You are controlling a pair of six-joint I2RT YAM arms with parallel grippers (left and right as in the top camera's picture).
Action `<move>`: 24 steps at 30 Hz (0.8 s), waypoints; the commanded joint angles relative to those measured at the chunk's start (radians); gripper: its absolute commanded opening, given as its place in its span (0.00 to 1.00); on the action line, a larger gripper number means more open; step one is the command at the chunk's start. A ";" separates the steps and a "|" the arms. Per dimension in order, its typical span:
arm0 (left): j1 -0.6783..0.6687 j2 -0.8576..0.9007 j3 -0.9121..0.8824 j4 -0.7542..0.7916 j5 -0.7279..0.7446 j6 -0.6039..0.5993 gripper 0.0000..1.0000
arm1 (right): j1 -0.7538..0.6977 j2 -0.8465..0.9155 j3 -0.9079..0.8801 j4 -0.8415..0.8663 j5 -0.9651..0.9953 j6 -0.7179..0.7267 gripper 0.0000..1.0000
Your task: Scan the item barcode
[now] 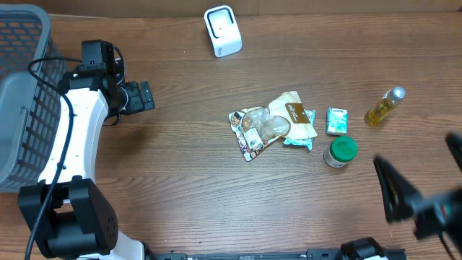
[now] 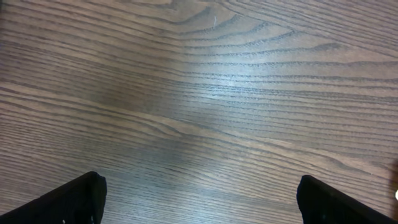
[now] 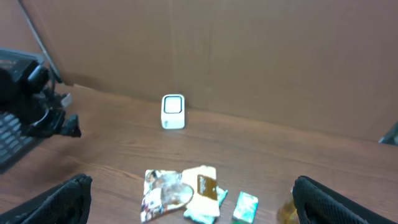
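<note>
A white barcode scanner (image 1: 222, 30) stands at the back of the wooden table, also seen in the right wrist view (image 3: 173, 111). Mid-table lies a pile of snack packets (image 1: 271, 124) (image 3: 180, 190), with a small green box (image 1: 336, 120) (image 3: 246, 207), a green-lidded jar (image 1: 340, 152) and a yellow bottle (image 1: 383, 106) to its right. My left gripper (image 1: 144, 95) (image 2: 199, 205) is open over bare wood at the left, far from the items. My right gripper (image 1: 426, 170) (image 3: 193, 205) hangs open at the front right, raised and facing the items and scanner, holding nothing.
A grey mesh basket (image 1: 22, 94) fills the far left edge beside the left arm. A brown wall rises behind the scanner. Bare wood lies between the left gripper and the packets.
</note>
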 commanded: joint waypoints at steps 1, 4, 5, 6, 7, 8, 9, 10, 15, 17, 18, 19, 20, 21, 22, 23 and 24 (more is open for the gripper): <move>-0.003 -0.006 0.006 0.002 -0.006 0.012 1.00 | -0.022 -0.105 -0.112 -0.005 -0.004 0.001 1.00; -0.003 -0.006 0.006 0.002 -0.006 0.012 1.00 | -0.046 -0.187 -0.229 0.003 -0.005 0.001 1.00; -0.003 -0.006 0.006 0.002 -0.006 0.012 1.00 | -0.056 -0.219 -0.277 0.017 -0.005 0.001 1.00; -0.003 -0.006 0.006 0.002 -0.006 0.012 1.00 | -0.064 -0.244 -0.315 0.031 -0.005 0.001 1.00; -0.003 -0.006 0.006 0.002 -0.006 0.012 1.00 | -0.074 -0.274 -0.362 0.050 -0.005 0.001 1.00; -0.003 -0.006 0.006 0.002 -0.006 0.012 0.99 | -0.087 -0.321 -0.438 0.085 -0.013 0.001 1.00; -0.003 -0.006 0.006 0.002 -0.006 0.012 0.99 | -0.093 -0.351 -0.486 0.106 -0.020 0.001 1.00; -0.003 -0.006 0.006 0.002 -0.006 0.012 1.00 | -0.098 -0.377 -0.526 0.122 -0.026 0.001 1.00; -0.003 -0.006 0.006 0.002 -0.006 0.012 1.00 | -0.109 -0.507 -0.726 0.233 -0.035 0.001 1.00; -0.003 -0.006 0.006 0.002 -0.006 0.012 1.00 | -0.109 -0.557 -0.808 0.292 -0.035 0.001 1.00; -0.003 -0.006 0.006 0.002 -0.006 0.012 1.00 | -0.109 -0.575 -0.837 0.316 -0.035 0.001 1.00; -0.003 -0.006 0.006 0.002 -0.006 0.012 0.99 | -0.109 -0.595 -0.871 0.344 -0.035 0.001 1.00; -0.003 -0.006 0.006 0.002 -0.006 0.012 1.00 | -0.109 -0.634 -0.938 0.406 -0.035 0.001 1.00; -0.003 -0.006 0.006 0.002 -0.006 0.012 1.00 | -0.109 -0.656 -0.977 0.443 -0.037 0.001 1.00; -0.003 -0.006 0.006 0.002 -0.006 0.012 1.00 | -0.109 -0.674 -1.009 0.475 -0.039 0.001 1.00; -0.003 -0.006 0.006 0.002 -0.006 0.012 1.00 | -0.109 -0.691 -1.040 0.507 -0.045 0.001 1.00; -0.003 -0.006 0.006 0.002 -0.006 0.012 0.99 | -0.109 -0.709 -1.073 0.545 -0.051 0.001 1.00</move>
